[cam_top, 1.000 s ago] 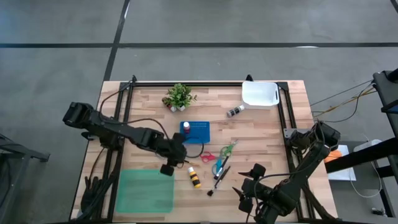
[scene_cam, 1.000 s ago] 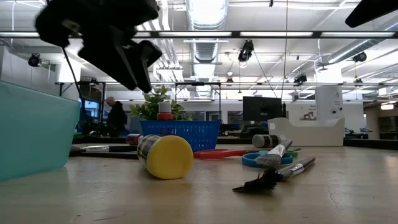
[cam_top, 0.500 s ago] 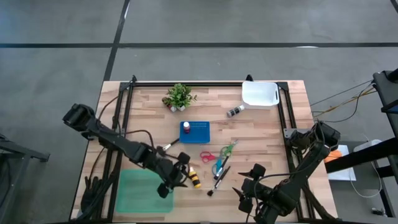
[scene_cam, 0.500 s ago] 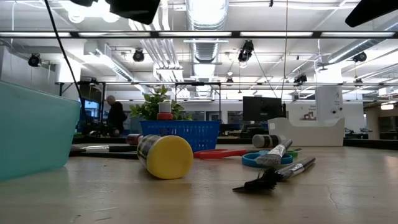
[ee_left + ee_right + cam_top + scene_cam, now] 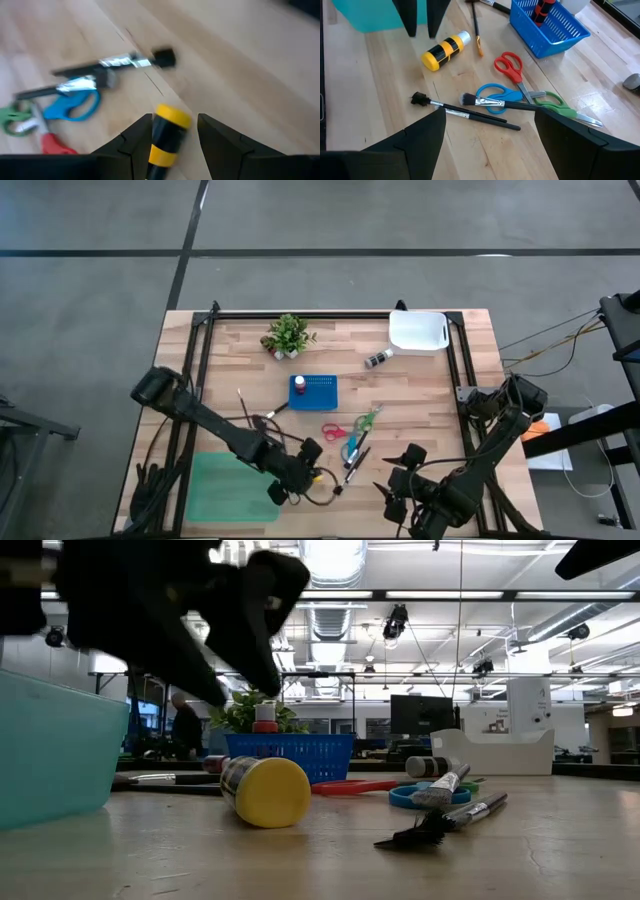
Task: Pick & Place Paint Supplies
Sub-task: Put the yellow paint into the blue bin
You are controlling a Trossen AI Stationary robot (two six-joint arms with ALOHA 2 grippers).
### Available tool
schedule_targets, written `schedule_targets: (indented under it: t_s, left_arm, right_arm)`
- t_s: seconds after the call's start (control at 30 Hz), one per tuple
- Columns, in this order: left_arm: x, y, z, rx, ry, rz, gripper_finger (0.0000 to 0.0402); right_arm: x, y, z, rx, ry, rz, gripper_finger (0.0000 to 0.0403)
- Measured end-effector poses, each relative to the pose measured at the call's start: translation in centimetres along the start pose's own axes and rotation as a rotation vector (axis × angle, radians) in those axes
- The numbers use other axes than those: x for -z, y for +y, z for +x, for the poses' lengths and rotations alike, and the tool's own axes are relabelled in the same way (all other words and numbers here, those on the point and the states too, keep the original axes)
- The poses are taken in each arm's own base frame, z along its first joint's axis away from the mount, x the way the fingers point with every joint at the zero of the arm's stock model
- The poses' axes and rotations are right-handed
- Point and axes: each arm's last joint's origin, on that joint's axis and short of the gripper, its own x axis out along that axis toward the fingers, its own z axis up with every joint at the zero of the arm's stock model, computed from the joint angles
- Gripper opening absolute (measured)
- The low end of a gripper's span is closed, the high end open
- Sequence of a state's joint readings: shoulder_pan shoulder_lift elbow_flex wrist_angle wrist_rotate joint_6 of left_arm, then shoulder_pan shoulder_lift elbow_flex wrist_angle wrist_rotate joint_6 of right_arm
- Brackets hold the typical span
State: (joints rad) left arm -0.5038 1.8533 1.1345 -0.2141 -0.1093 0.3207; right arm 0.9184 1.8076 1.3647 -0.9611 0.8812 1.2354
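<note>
A paint bottle with a white cap and a black-and-yellow label (image 5: 318, 474) (image 5: 444, 50) lies on its side on the wooden table. My left gripper (image 5: 304, 466) (image 5: 175, 119) hangs just above it, open, one finger on either side of the bottle (image 5: 167, 135) and clear of it. Red (image 5: 511, 65), blue (image 5: 492, 94) and green scissors (image 5: 554, 106) and two dark brushes (image 5: 470, 114) lie to the bottle's right. A red bottle (image 5: 299, 387) with a white cap stands in the blue basket (image 5: 318, 392). My right gripper (image 5: 400, 480) waits open near the table's near right corner.
A teal bin (image 5: 228, 490) sits at the near left, beside my left arm. Another thin brush (image 5: 252, 412) lies left of the basket. A potted plant (image 5: 288, 335), a white tray (image 5: 418, 332) and a small dark bottle (image 5: 378, 359) stand toward the far edge.
My left gripper has gone toward the table's near edge and a little right, sinking and rolling about its own line, from beside the blue basket to just over the black-and-yellow bottle. Nothing on the table has moved.
</note>
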Motion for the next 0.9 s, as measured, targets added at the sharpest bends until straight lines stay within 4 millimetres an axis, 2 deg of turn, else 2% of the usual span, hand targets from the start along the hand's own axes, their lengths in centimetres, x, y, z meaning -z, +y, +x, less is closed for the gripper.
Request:
schedule_targets:
  t_s: [0.17, 0.33, 0.47, 0.9]
  left_arm:
    - [-1.6, 0.1, 1.7, 0.02, 0.127, 0.076, 0.0164]
    - [-2.8, 0.2, 2.5, -0.004, 0.227, 0.171, 0.0164]
    - [-2.6, 0.1, 3.1, 0.026, 0.288, 0.187, 0.0164]
    - [-2.0, 0.5, 3.3, 0.021, 0.315, 0.228, 0.0164]
  right_arm:
    - [0.0, 0.0, 0.0, -0.007, 0.014, 0.003, 0.0305]
    - [0.0, 0.1, 0.0, -0.01, 0.014, 0.004, 0.0305]
    - [0.0, 0.1, 0.0, -0.011, 0.016, 0.004, 0.0305]
    - [0.0, 0.1, 0.0, -0.014, 0.015, 0.002, 0.0305]
